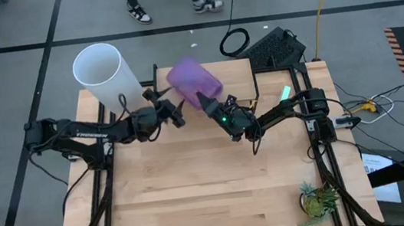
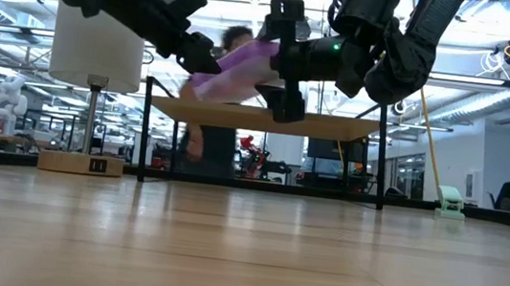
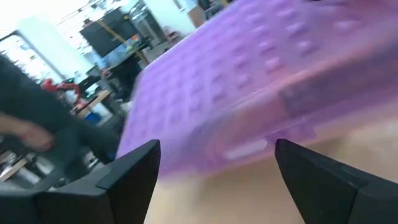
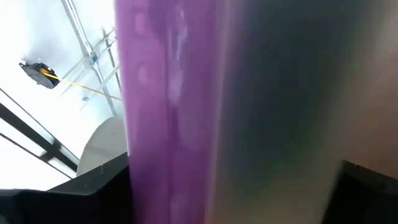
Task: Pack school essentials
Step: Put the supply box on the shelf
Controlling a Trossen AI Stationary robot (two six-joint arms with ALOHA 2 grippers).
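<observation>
Purple-lidded case (image 1: 195, 81) being carried tilted, clear of the table (image 1: 220, 196) near its far edge. Right gripper (image 1: 211, 102) pinching its near edge; left gripper (image 1: 166, 104) reaching beside it, fingers spread. Best supported from both sides before lowering; no stationery showing

1 purple case (image 1: 194, 81), 1 lamp (image 1: 104, 71), 1 plant (image 1: 319, 200)

No text, label, brand, number or sign can be read anywhere in these views.
</observation>
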